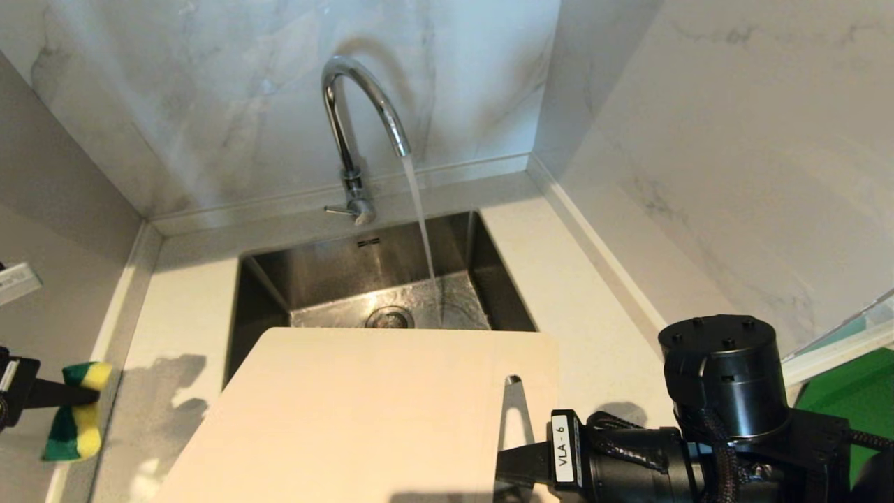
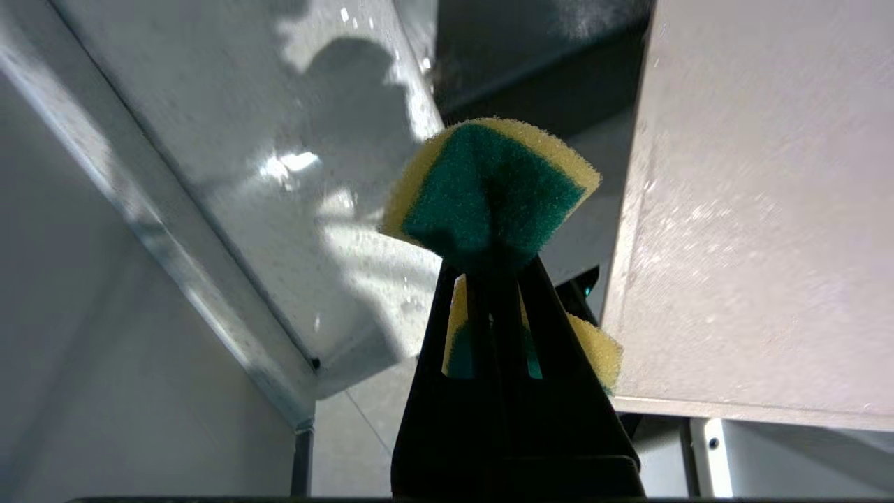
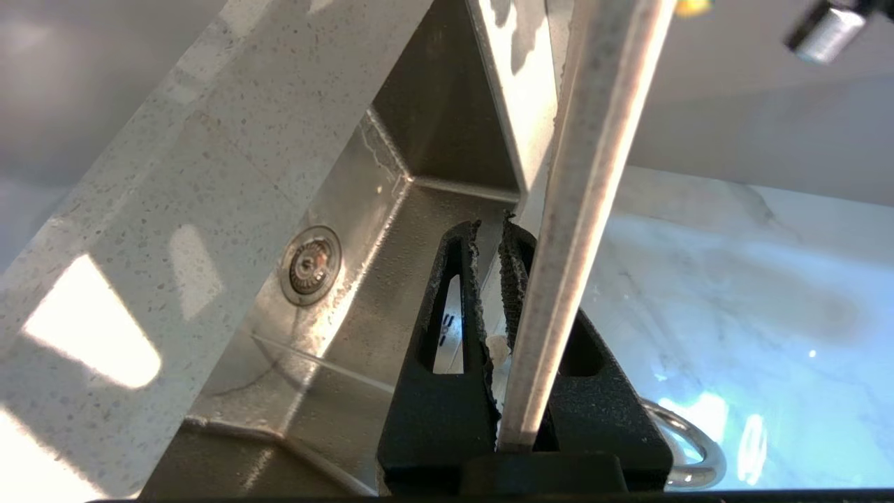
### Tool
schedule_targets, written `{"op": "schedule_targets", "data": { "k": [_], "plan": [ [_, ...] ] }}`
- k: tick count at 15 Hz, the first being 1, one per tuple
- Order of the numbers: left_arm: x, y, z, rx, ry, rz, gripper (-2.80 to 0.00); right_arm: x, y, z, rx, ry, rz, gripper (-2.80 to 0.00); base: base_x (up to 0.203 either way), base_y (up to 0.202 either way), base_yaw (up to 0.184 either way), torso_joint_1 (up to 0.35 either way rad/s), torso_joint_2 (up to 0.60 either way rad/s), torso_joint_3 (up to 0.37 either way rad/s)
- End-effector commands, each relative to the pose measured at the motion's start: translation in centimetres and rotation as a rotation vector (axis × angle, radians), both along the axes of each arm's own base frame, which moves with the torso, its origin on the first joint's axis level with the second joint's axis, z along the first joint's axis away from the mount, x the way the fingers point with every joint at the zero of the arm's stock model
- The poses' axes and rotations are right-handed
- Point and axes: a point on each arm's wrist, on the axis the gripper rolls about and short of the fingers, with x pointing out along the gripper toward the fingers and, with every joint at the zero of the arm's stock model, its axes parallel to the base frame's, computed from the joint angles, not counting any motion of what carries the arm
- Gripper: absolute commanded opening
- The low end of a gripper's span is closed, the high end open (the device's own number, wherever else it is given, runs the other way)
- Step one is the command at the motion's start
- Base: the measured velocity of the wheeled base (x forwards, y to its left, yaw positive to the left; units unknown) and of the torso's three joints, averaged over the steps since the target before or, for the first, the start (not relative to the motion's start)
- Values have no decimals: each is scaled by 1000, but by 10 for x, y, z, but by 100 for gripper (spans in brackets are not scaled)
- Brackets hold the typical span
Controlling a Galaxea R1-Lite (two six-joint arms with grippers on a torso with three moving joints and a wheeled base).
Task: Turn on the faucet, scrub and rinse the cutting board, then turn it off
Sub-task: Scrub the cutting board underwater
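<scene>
The chrome faucet (image 1: 347,133) stands behind the sink (image 1: 489,265), and a stream of water (image 1: 423,230) falls from its spout into the basin. Its side lever (image 1: 340,209) points left. The cream cutting board (image 1: 363,412) hangs tilted over the sink's front edge, nearer to me than the stream's landing spot. My right gripper (image 1: 515,412) is shut on the board's short end by the handle slot. In the right wrist view the board (image 3: 587,209) runs edge-on between the jaws of my right gripper (image 3: 491,234). At the far left, my left gripper (image 1: 91,397) is shut on a yellow-and-green sponge (image 2: 489,188), apart from the board (image 2: 754,209).
Marble walls close in the back and the right side. Pale countertop (image 1: 174,328) flanks the sink on both sides. The drain (image 1: 389,318) sits in the basin floor. A green surface (image 1: 852,391) shows at the far right, and a white fitting (image 1: 17,281) on my left arm.
</scene>
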Motion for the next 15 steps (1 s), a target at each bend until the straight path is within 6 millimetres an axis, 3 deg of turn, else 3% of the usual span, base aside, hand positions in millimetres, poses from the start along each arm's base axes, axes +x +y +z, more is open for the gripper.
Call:
{"op": "schedule_targets", "data": {
  "k": [1, 10, 12, 15],
  "plan": [
    [4, -2, 18, -6, -33, -3, -280, 0, 0, -1, -6, -8, 2, -280, 0, 0, 0, 0, 0, 0],
    [28, -24, 33, -48, -18, -70, -280, -13, -16, -38, -129, 95, -33, -280, 0, 0, 0, 0, 0, 0],
    [32, -25, 28, -52, 4, -81, -280, -14, -17, -37, -154, 114, -33, -280, 0, 0, 0, 0, 0, 0],
    [35, -26, 26, -55, 14, -86, -280, -10, -21, -21, -200, 102, -69, -280, 0, 0, 0, 0, 0, 0]
  ]
}}
